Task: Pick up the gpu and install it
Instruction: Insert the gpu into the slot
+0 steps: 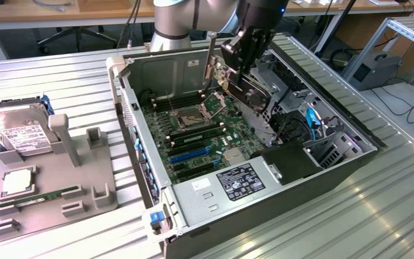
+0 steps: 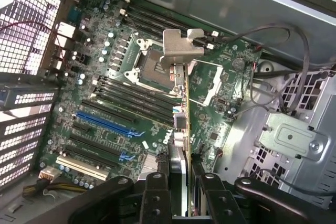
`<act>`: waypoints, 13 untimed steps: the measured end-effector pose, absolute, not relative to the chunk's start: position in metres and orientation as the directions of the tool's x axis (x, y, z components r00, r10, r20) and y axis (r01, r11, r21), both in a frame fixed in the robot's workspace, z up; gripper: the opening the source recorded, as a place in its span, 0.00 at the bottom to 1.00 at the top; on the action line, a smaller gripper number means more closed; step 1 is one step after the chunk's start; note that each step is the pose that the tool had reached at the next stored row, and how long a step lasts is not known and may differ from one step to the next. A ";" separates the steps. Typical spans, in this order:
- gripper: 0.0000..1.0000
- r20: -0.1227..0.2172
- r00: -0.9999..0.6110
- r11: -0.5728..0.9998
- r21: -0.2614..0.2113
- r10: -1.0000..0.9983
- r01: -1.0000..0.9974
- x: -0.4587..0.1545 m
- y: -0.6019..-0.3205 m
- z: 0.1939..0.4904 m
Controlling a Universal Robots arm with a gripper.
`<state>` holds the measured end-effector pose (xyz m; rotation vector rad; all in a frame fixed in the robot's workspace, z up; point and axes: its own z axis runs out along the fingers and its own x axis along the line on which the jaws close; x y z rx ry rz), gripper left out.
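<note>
Gripper (image 1: 245, 63) pinched onto gpu (image 1: 253, 96), card hanging edge-down above motherboard (image 1: 192, 145), inside open computer case (image 1: 315, 189), pale bracket (image 2: 181, 48) opposite the fingers.

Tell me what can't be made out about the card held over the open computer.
- Exterior view: the gripper covers the middle of the gpu.
- Wrist view: the gpu is edge-on, so its faces are hidden.
- Both views: the gpu hides the part of the motherboard behind it.
- Exterior view: the top edge cuts off the arm.
</note>
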<state>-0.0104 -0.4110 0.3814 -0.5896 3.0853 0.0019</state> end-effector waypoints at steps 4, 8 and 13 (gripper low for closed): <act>0.27 -0.001 -0.919 0.919 0.001 -0.394 -0.394 -0.010 -0.411 0.381; 0.27 -0.001 -0.910 0.910 0.001 -0.415 -0.415 -0.010 -0.411 0.381; 0.27 -0.001 -0.896 0.896 0.001 -0.445 -0.445 -0.010 -0.411 0.381</act>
